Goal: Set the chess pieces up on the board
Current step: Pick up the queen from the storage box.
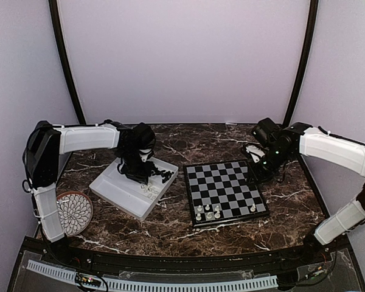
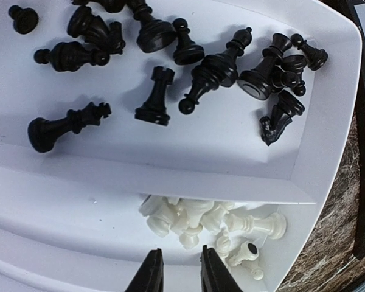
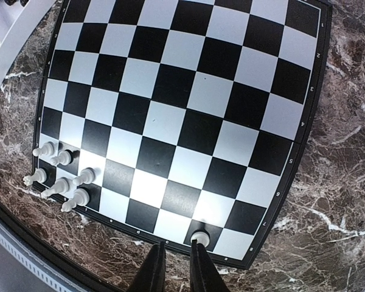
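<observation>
The board (image 1: 226,190) lies at the centre right; it fills the right wrist view (image 3: 188,103). Several white pieces (image 1: 208,211) stand at its near left corner, also in the right wrist view (image 3: 64,176). One white piece (image 3: 199,235) stands alone near the near right corner. My right gripper (image 3: 177,267) hangs above the board's near edge, narrowly open and empty, its right fingertip beside that piece. My left gripper (image 2: 177,274) is open and empty over the white tray (image 2: 170,176), just short of the heap of white pieces (image 2: 213,222). Black pieces (image 2: 164,55) fill the other compartment.
The white divided tray (image 1: 125,194) sits left of the board on the marble table. A round patterned plate (image 1: 73,213) lies at the near left. The left arm (image 1: 88,139) and the right arm (image 1: 334,149) reach in from the sides. A curtain wall closes the back.
</observation>
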Motion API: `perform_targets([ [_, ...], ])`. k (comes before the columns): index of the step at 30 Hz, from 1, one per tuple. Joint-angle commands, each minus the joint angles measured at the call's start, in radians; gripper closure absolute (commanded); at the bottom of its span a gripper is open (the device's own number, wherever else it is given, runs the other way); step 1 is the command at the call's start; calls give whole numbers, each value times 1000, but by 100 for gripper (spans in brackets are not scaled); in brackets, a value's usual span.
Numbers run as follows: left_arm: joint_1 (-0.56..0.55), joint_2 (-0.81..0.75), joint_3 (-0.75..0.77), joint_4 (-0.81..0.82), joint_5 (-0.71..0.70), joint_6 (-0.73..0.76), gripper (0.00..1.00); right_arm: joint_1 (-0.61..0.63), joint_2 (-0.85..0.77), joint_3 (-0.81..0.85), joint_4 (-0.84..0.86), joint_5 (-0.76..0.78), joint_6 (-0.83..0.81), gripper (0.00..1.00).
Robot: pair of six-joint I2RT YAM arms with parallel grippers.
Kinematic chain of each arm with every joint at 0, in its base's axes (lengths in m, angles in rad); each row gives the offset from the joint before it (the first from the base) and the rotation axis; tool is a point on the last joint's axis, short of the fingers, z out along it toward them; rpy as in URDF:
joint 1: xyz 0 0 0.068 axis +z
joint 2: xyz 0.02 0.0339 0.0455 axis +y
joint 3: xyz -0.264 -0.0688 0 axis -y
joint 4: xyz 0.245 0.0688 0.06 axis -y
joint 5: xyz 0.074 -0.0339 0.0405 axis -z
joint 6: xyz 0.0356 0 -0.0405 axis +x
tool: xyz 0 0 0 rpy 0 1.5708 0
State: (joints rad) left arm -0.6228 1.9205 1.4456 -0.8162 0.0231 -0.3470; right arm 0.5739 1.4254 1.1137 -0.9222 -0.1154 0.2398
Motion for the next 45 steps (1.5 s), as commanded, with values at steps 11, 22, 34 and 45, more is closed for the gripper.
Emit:
perform_targets([
  [11, -18, 2, -75, 43, 57, 6, 77, -3, 1, -12, 20, -7, 10, 84],
  [22, -55, 45, -118, 93, 52, -6, 80, -4, 34, 7, 32, -17, -7, 83],
  [34, -60, 54, -142, 62, -92, -29, 87, -4, 44, 12, 48, -32, -4, 83],
  [45, -59, -133, -84, -75, -40, 7, 97, -4, 12, 20, 58, -57, -7, 84],
])
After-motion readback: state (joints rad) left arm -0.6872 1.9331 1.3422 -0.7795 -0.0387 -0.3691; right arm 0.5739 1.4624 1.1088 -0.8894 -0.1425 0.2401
